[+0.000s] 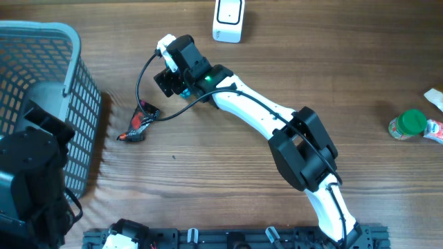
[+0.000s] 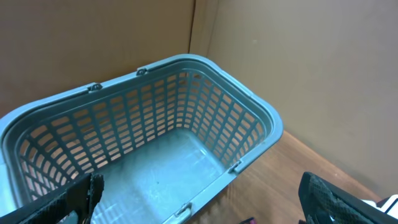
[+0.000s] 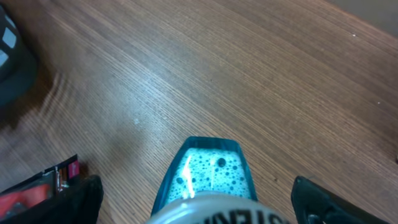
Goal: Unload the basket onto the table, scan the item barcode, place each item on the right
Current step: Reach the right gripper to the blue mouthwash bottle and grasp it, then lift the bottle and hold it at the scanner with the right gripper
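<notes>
Between the fingers (image 3: 78, 202) of the right gripper (image 3: 196, 186): a teal bottle (image 3: 211, 165) with bubbly liquid and a white label at its near end, cut off by the lower edge of the right wrist view. Jaws spread wide, both fingers seemingly clear of the bottle's sides, though actual contact hard to judge from so close. From overhead, only a sliver of teal visible under the wrist, over the upper left middle of the wooden table (image 1: 311, 55). Just beside the gripper, toward the basket, a small red and black packet (image 1: 138, 126) lying flat on the wood, its edge also showing at the lower left of the right wrist view. Near the far edge of the table, well apart from the bottle, a white scanner (image 1: 228, 17). At the left, a grey-blue plastic basket (image 1: 41, 41) with lattice walls, nothing seen inside it. Above that basket, the left gripper (image 2: 200, 183), jaws fully apart, holding nothing. Far right of the table: a green-lidded jar (image 1: 407, 125) standing upright, touching a small tube (image 1: 436, 131).
</notes>
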`<state>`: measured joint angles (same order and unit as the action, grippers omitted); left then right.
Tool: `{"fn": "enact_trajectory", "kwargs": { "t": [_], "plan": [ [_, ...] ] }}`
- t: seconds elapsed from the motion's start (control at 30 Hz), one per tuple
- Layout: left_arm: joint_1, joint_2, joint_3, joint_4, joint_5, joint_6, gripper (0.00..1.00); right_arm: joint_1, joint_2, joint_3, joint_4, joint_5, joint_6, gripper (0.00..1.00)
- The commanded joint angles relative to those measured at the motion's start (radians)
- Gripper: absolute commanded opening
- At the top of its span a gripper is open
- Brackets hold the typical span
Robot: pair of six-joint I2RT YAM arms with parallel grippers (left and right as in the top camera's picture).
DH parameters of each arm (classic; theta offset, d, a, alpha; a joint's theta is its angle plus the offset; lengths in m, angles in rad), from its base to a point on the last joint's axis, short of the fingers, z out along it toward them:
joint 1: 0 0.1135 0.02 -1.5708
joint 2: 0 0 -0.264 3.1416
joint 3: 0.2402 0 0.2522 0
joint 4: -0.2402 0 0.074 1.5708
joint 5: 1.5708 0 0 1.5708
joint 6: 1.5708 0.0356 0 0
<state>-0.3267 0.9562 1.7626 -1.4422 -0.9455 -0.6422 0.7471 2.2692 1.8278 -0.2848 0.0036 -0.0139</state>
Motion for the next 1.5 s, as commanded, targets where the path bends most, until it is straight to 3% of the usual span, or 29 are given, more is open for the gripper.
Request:
{"fn": "enact_trajectory", "kwargs": {
  "t": [0.0,0.1,0.3,0.6,0.7,1.03,1.37,1.47],
  "plan": [
    [0.005,-0.002,0.01,-0.022,-0.021,-0.018,1.0,0.0,0.005,0.018,0.011,0.053,-0.016,0.89],
    [0.005,-0.002,0.01,-0.022,-0.021,-0.018,1.0,0.0,0.005,0.018,0.011,0.095,-0.016,0.69],
    [0.005,-0.002,0.01,-0.037,-0.02,-0.018,1.0,0.0,0.005,0.018,0.012,0.142,-0.02,0.5],
    [0.005,-0.002,0.01,-0.044,0.002,-0.021,1.0,0.0,-0.057,0.018,-0.033,0.21,-0.034,0.45],
    [0.005,-0.002,0.01,-0.045,0.014,-0.021,1.0,0.0,-0.09,0.018,-0.099,0.215,0.027,0.46],
    [0.005,-0.002,0.01,-0.052,0.04,-0.021,1.0,-0.002,-0.144,0.018,-0.378,0.423,0.417,0.43],
    [0.005,-0.002,0.01,-0.066,0.062,-0.021,1.0,-0.009,-0.149,0.018,-0.612,0.43,1.172,0.4],
    [0.005,-0.002,0.01,-0.075,0.063,-0.021,1.0,-0.01,-0.149,0.018,-0.656,0.43,1.337,0.46]
  ]
}}
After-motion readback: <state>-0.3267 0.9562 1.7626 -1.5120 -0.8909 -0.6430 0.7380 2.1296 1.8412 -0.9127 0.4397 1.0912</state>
